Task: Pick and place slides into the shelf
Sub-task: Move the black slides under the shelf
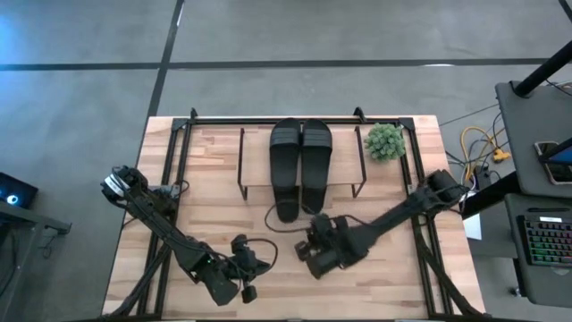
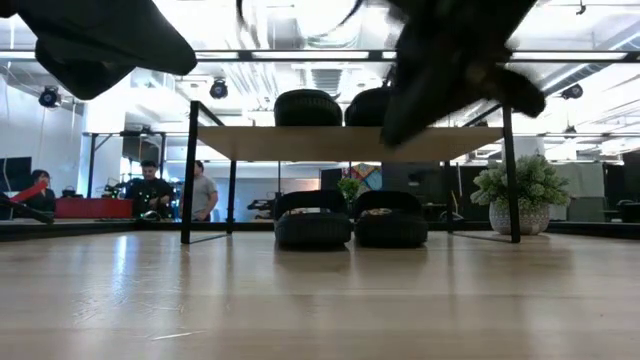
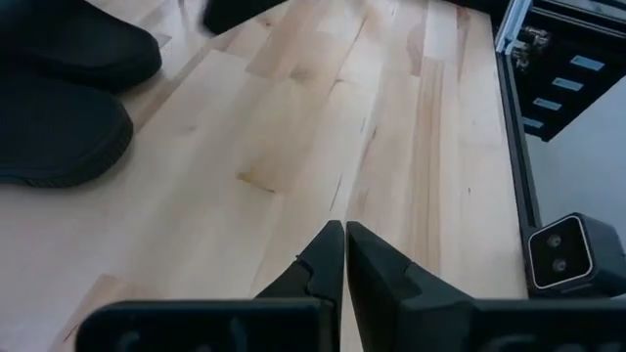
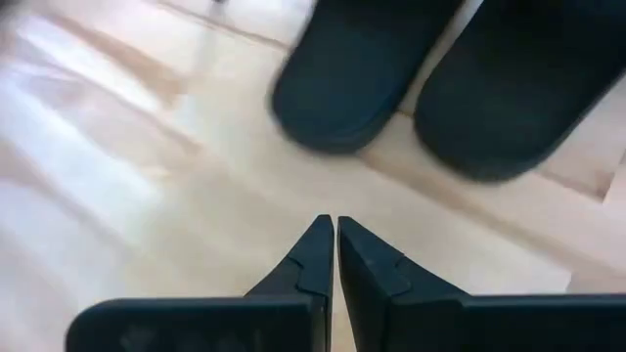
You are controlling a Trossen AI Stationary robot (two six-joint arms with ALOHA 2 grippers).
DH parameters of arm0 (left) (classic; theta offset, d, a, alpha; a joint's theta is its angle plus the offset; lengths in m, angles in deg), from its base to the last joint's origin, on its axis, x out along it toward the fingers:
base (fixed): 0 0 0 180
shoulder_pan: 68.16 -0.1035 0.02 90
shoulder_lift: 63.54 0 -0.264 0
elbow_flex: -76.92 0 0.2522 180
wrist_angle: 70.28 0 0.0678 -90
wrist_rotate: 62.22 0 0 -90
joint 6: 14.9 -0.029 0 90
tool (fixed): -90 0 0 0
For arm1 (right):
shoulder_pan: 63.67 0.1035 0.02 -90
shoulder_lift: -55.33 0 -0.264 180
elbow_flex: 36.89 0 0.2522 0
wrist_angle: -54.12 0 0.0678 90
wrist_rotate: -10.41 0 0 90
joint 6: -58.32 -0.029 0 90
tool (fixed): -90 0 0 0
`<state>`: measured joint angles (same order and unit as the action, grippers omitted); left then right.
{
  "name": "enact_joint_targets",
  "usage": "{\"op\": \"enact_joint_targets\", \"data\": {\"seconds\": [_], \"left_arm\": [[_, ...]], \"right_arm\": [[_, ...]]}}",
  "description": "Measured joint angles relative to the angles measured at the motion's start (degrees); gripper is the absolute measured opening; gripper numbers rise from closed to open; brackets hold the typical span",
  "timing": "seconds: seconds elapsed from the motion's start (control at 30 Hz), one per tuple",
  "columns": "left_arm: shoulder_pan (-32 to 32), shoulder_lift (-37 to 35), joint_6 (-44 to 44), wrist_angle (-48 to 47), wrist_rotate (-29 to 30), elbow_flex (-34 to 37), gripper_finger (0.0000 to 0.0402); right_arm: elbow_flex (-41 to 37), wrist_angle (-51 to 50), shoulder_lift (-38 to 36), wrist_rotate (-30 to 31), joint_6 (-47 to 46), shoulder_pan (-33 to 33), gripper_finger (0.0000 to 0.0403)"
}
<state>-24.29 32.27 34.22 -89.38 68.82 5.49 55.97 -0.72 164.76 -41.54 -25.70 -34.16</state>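
I see two slides (image 2: 312, 107) on the shelf (image 2: 340, 143) top, two beneath it (image 2: 313, 218). My left pincer (image 3: 344, 256) and right pincer (image 4: 335, 249) are pressed closed, empty.

At frame centre, two slides (image 1: 301, 148) lie side by side on the shelf (image 1: 255, 170), two more (image 2: 350, 218) beneath it. A potted plant (image 1: 385, 141) stands right of the shelf.

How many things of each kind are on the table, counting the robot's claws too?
slides: 4 (2 on top of the shelf, 2 under it)
shelf: 1
plant: 1
claws: 2, the left claw and the right claw, both shut
total: 8
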Motion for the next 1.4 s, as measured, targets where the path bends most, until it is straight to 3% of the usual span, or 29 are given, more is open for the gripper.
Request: {"op": "enact_joint_targets", "data": {"seconds": [0.3, 0.43, 0.63, 0.97, 1.4], "left_arm": [[-4.70, 3.20, -1.40, 0.38, -2.61, 0.08, 0.0001], [-9.84, 4.97, -8.37, 0.31, -10.70, -1.09, 0.0001], [-16.93, 5.46, -11.23, -1.48, -12.04, -2.37, 0.0001], [-23.74, 5.46, -19.22, -1.54, -16.58, -1.95, 0.0001], [-24.93, 6.13, -22.53, 5.23, -24.59, -1.05, 0.0001]], "right_arm": [[6.41, -14.73, -3.48, 14.96, -21.24, 15.07, 0.0013], [7.94, -24.08, -3.48, 15.64, -33.17, 18.71, 0.0013], [7.77, -33.12, -3.44, 15.61, -46.83, 21.59, 0.0013], [7.68, -35.13, -3.42, 15.60, -47.51, 21.21, 0.0013], [7.48, -35.92, -3.42, 15.09, -46.94, 21.10, 0.0013]]}}
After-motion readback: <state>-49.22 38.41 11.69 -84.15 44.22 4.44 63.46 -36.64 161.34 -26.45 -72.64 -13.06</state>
